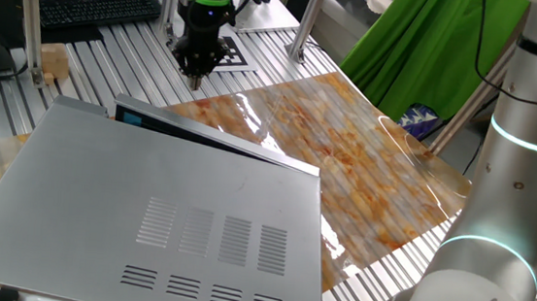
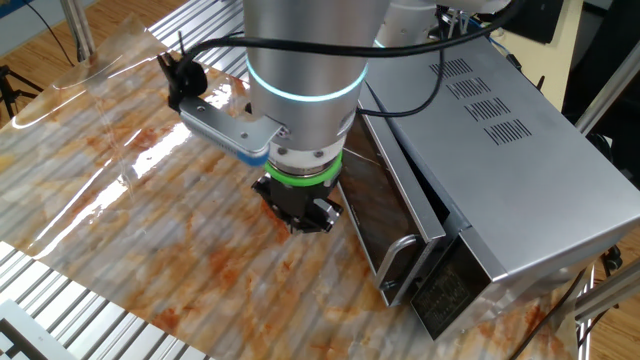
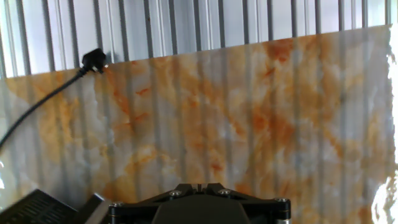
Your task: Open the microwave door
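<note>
On the microwave (image 2: 520, 170), the door (image 2: 385, 215) hangs ajar.

Below the fingers spreads a translucent mat (image 2: 150, 190) veined in orange and white over silver slats. The microwave (image 1: 147, 198) is silver-grey with rows of vent slits; its door (image 2: 385, 215) is dark, with a teal patch.

We see bright, even overhead light in all views. Glare streaks the clear plastic sheet (image 1: 282, 108) and whitens the hand view's right edge. The microwave (image 1: 165, 219) top shows a soft sheen. The hand view is slightly soft; shadows stay faint.
</note>
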Motion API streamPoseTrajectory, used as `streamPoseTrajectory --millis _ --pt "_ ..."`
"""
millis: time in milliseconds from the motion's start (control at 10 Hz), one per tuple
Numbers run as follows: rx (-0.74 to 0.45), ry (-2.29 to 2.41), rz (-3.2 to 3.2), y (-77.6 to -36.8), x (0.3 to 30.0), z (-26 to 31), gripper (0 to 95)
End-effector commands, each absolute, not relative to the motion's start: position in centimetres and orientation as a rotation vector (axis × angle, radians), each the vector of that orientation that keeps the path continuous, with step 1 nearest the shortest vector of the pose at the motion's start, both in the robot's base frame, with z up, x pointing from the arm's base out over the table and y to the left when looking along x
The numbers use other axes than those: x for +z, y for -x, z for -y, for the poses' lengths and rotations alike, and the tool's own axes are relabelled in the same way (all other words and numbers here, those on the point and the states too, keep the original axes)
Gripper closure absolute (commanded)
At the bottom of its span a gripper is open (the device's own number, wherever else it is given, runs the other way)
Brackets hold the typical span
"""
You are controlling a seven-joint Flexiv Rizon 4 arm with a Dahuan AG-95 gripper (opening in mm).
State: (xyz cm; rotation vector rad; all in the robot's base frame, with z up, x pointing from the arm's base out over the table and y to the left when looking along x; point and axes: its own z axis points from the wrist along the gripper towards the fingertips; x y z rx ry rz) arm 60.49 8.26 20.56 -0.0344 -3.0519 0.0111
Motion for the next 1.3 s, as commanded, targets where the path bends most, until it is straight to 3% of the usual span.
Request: streamPoseTrajectory --millis 100,1300 --pt "-0.014 0.065 3.052 -60.35 20.52 -8.28 95.0" --pt "0.018 0.351 3.028 -60.35 20.52 -8.28 95.0"
